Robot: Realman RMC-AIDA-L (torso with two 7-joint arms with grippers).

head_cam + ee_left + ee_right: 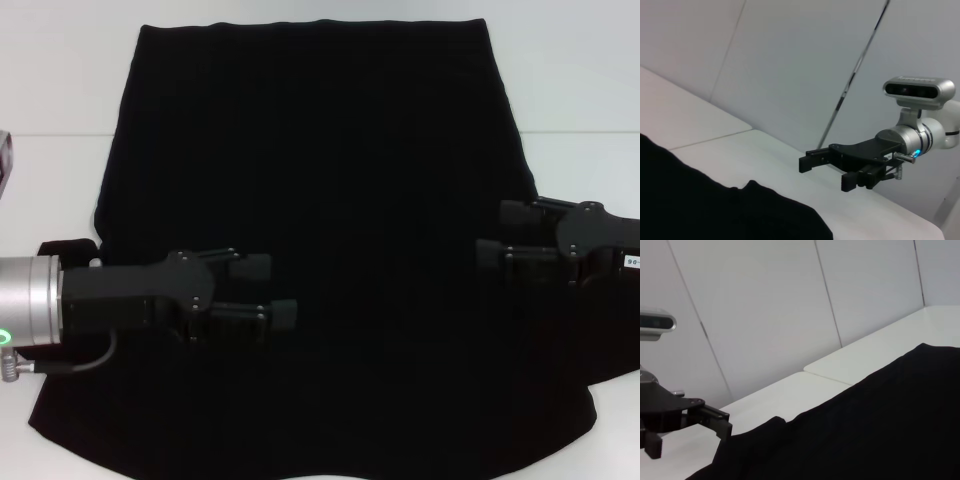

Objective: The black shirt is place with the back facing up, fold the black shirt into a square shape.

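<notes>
head: above, looking down | wrists: low, facing each other | shared: black shirt [310, 200]

Black left pincer [268, 290] — silver wrist, seemingly green-lit.

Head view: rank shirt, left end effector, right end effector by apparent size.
1. Large matte black fabric shirt, by far.
2. Left end effector, open.
3. Right end effector, open; partly cut off at the frame edge, so its rank against the left is unsure.

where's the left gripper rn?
Head view: the left gripper is at lower left, over the left half of the black shirt, fingers open and pointing toward the right gripper across the cloth.
</notes>
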